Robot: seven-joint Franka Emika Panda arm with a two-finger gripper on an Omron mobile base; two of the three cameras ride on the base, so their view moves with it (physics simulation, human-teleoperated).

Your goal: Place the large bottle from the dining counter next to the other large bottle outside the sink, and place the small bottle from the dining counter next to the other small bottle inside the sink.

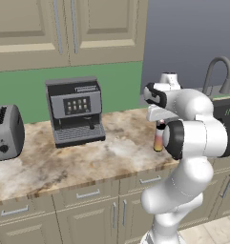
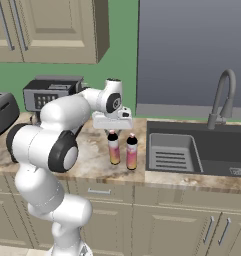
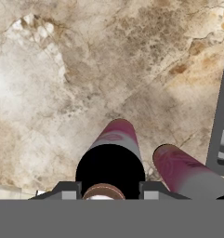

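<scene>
The claw [image 3: 103, 190] is open above the large bottle [image 2: 113, 148] — upright on the table [image 2: 92, 155]. The right base view shows a second large bottle [image 2: 131, 152] just beside it — the sink [image 2: 202, 150] beyond.

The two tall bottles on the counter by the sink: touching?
Apart. In the right base view, bare counter shows between the bottle under the hand and the other bottle, both upright.

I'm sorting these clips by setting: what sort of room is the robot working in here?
A rendered home kitchen, by the look of it: a marble-look counter with an espresso machine and toaster, cabinets above, and a sink with a curved faucet.
</scene>
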